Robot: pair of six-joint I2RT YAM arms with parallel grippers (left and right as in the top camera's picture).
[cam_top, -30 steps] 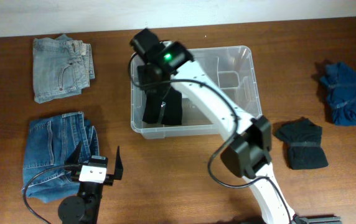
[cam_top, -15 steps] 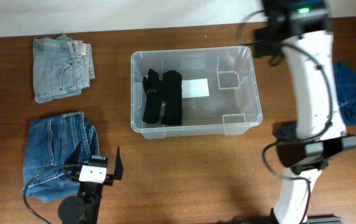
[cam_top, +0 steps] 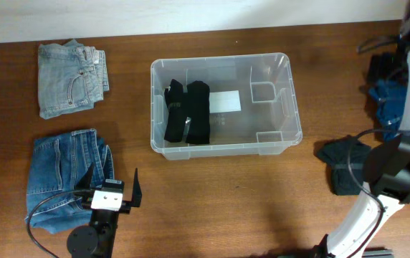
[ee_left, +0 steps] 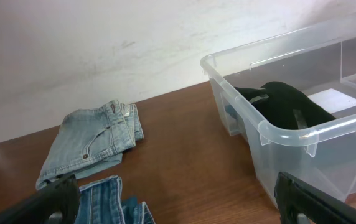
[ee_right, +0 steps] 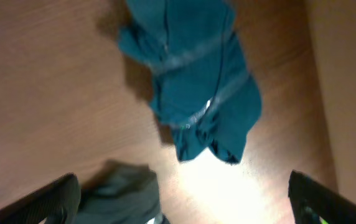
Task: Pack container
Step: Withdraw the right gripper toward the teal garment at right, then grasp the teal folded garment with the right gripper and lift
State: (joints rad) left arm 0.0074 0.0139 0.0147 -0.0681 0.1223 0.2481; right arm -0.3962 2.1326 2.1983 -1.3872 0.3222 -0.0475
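Right fingers (ee_right: 53, 199): spread wide, holding nothing.
Left fingers (ee_left: 47, 205): spread wide, empty, well above the dark jeans' right edge.
Key relation: the teal garment (ee_right: 193, 87) lies straight ahead of the right fingers, centred between them, with its long axis running away from them at a slight slant.
Nearer arm: the right, by far.
Container (cam_top: 226, 148): mid-bench, well apart from the right fingers; ahead and to the right of the left fingers. A folded black garment (cam_top: 188, 112) lies inside.
Likely next: a descent onto the teal garment.
Writing: the white label (cam_top: 225, 101) on the container base shows nothing legible, and no brands can be read.
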